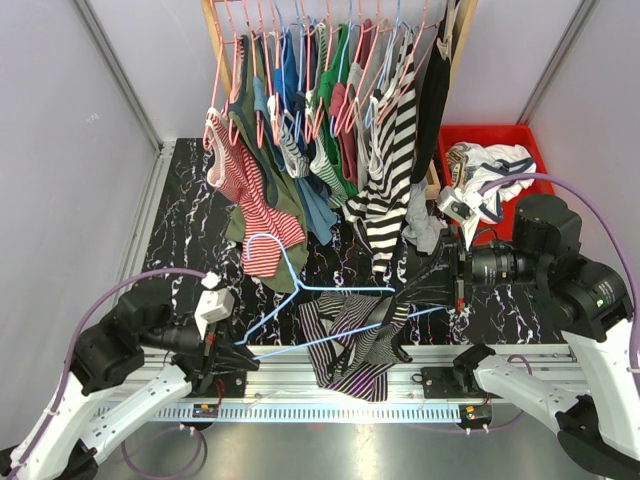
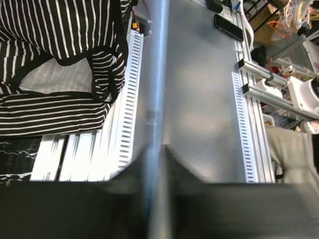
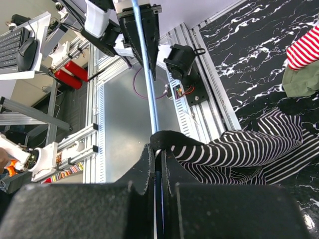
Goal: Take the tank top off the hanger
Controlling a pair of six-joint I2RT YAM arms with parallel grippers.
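right gripper [image 3: 158,152] is sitting closest to the lens, its two dark fingers clamping cloth beside the thin blue bar of a hanger [image 3: 151,99]. black and white striped tank top [image 3: 239,149] is bunching on that bar, touching these fingertips and spilling off to one side. left gripper [image 1: 238,356] is pinching the opposite end of the same bar, well apart from the cloth.

seen from above, the bar's long axis is running across the near edge from left to right, angling slightly away toward the right. the tank top is hanging on it between the two grippers, closer to the right one, and drooping over the metal rail [image 1: 300,388] in front of the black marbled table [image 1: 180,230]. it is probably going to have to slide along the bar to come free. both arms are held well above the table, wrists level, pointing toward each other.
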